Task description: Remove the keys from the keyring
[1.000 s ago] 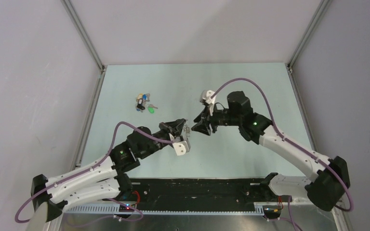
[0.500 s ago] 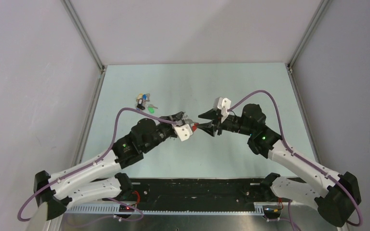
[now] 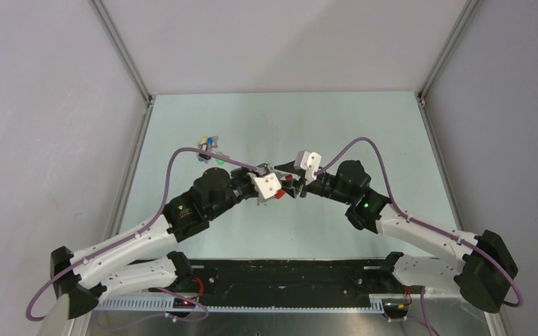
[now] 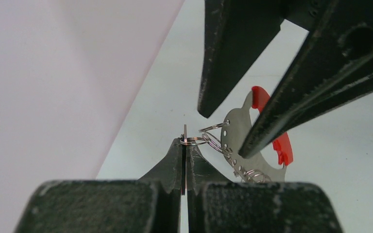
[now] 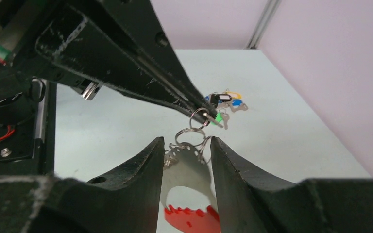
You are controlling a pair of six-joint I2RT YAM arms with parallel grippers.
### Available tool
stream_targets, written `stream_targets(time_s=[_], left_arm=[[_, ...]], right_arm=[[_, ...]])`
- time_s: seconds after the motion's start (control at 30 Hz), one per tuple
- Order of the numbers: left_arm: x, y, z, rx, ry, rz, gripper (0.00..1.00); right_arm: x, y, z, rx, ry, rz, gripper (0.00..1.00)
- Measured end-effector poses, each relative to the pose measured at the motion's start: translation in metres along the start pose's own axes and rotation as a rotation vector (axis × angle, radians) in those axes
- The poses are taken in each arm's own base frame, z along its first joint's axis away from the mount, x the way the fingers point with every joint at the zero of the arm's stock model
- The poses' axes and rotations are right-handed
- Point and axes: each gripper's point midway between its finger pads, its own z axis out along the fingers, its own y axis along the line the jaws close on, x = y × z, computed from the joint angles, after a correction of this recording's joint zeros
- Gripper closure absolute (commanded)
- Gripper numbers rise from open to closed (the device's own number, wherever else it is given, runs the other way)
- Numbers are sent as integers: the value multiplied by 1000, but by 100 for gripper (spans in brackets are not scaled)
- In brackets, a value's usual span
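The keyring is a silver plate with a red part and small wire rings along its edge, held above the table between both grippers. My right gripper has its jaws half apart, not yet closed on the plate between them. My left gripper is shut on a thin key seen edge-on, which hangs from a wire ring on the keyring. In the top view the left gripper and right gripper meet tip to tip mid-table. Several loose keys lie on the table at the far left.
The loose keys have coloured heads; a green one lies nearest the grippers. Purple cables arc over both arms. Grey walls and metal rails border the pale table.
Both wrists have rolled and the arms have shifted, bringing the grippers tight together over the table's middle. The right arm has risen slightly. Both grippers' jaws look unchanged.
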Motion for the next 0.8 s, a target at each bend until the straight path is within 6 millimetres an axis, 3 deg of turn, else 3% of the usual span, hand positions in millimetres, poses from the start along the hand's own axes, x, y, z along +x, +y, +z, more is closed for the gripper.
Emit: stream_targets(time_s=[0.3, 0.5, 0.8], left_arm=[[3, -1, 0, 1, 13, -7, 100], [7, 4, -1, -18, 28, -8, 100], [15, 11, 2, -50, 68, -15, 100]], right_arm=[[-1, -5, 10, 25, -30, -12, 58], [-2, -5, 10, 24, -33, -12, 55], [-9, -4, 7, 21, -48, -21, 60]])
